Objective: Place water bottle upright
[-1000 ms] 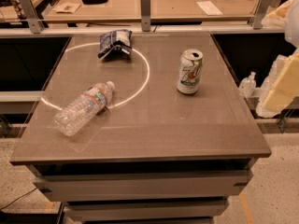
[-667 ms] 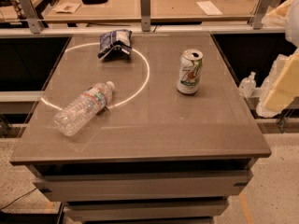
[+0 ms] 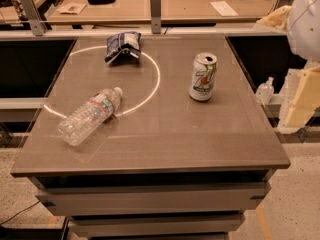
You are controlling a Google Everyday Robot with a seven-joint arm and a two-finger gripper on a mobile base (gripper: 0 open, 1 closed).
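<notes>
The water bottle (image 3: pixel 90 115) lies on its side on the left part of the brown table (image 3: pixel 165 134). It is clear ribbed plastic, and its white cap (image 3: pixel 118 91) points to the back right, across a white ring line on the table. A cream and white part of my arm (image 3: pixel 303 94) shows at the right edge, beyond the table's right side and far from the bottle. My gripper itself is partly in view.
A green-and-white soda can (image 3: pixel 203 77) stands upright right of centre. A dark crumpled chip bag (image 3: pixel 122 46) lies at the back. A tiny clear pump bottle (image 3: pixel 264 90) stands off the table's right side. Another wooden table (image 3: pixel 165 6) stands behind.
</notes>
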